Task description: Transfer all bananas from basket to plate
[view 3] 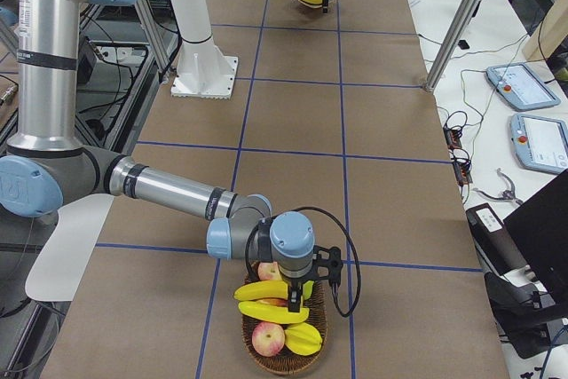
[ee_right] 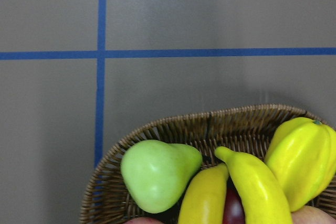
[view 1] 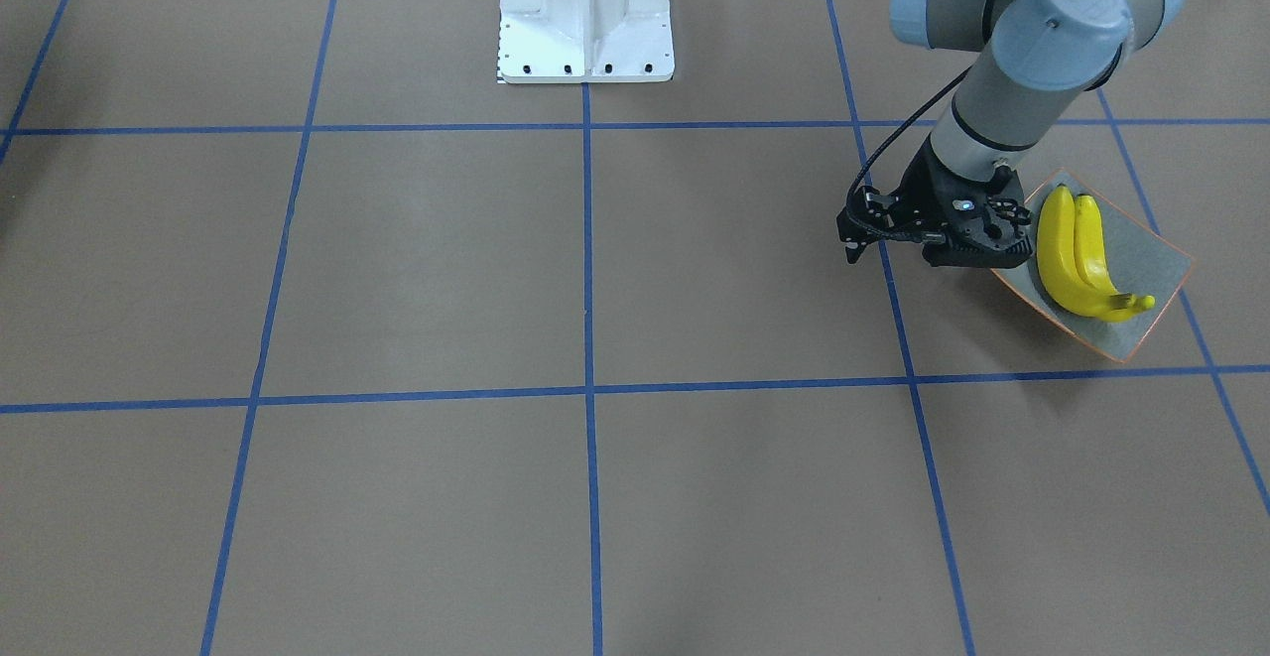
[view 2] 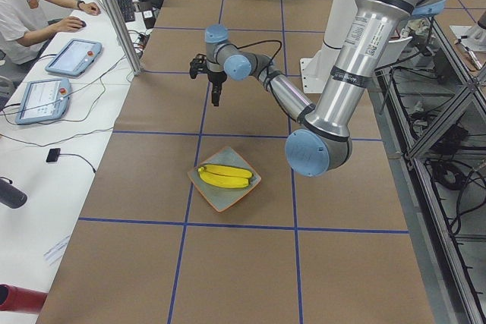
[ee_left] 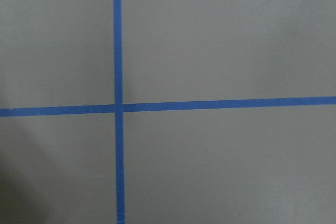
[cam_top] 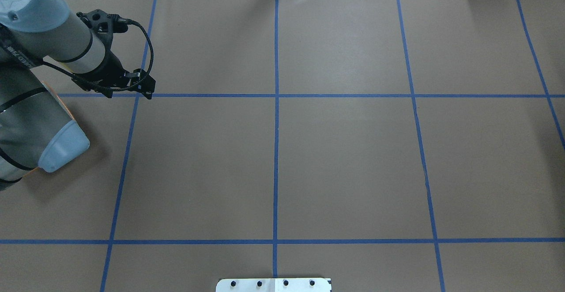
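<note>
Two bananas (view 1: 1060, 259) lie side by side on the plate (view 1: 1141, 249), which sits at 3 o'clock in the front-facing view. Their ends meet near the plate's 5 o'clock corner there. The other two bananas (view 3: 266, 311) are in the basket (ee_right: 157, 129), at 6 o'clock in the right side view. They are stacked across its middle, with apples (view 3: 269, 340) at their 12 and 7 o'clock and a yellow fruit (view 3: 303, 336) at their 4 o'clock. The right wrist view adds a green pear (ee_right: 157, 174) at the basket's 9 o'clock side, touching a banana.

The right gripper (view 3: 296, 296) points down over the basket, its tip still well above the bananas. Whether it is released or clenched, I cannot tell.

The left gripper (view 2: 216, 99) hangs above the counter (cam_top: 344, 159), well apart from the plate and at the plate's 12 o'clock in the left side view. Its wrist view shows only a crossing of blue tape (ee_left: 118, 107). Its jaws are released and hold nothing.
</note>
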Robot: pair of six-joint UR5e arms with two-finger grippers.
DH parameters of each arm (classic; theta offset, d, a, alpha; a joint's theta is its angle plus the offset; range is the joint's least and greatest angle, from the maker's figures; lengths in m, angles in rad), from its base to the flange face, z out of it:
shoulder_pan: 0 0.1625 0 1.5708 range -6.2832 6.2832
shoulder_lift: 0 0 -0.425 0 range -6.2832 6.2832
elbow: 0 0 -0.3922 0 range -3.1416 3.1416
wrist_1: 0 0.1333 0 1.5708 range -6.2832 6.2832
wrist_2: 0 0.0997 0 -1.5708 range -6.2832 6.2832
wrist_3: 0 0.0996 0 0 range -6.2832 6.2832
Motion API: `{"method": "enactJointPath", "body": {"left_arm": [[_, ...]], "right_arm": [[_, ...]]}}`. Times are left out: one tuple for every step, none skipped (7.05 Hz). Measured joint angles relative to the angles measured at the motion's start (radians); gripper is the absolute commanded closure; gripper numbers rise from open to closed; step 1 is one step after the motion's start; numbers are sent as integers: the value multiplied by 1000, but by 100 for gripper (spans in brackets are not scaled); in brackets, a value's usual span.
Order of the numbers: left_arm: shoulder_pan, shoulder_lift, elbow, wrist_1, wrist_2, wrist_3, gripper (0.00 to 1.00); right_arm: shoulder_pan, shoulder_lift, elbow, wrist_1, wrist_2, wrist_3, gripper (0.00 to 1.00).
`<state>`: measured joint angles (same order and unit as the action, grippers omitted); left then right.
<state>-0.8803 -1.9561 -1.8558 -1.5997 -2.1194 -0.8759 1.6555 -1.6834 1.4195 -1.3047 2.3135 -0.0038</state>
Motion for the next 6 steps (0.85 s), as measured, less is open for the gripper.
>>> {"method": "enactJointPath", "body": {"left_arm": [[-8,4,-10,-6,-7,0,0],[-13,6,-15,-7,-9,-1,0],[-15,6,-17,-7,-10,-2,0],[-15,6,-19,-6,-9,-6,0],[-17,6,-21,-5,-9,-9,0],[-20,6,-22,-4,-9,-10,0]], "right_arm": [[15,29,-77,0,17,-24,2],[24,47,-128,0,33,-33,4],[28,51,-157,0,48,-35,6],[29,52,-180,0,62,-35,9],[30,53,-201,-1,71,-36,19],[30,54,-213,-2,74,-37,25]]}}
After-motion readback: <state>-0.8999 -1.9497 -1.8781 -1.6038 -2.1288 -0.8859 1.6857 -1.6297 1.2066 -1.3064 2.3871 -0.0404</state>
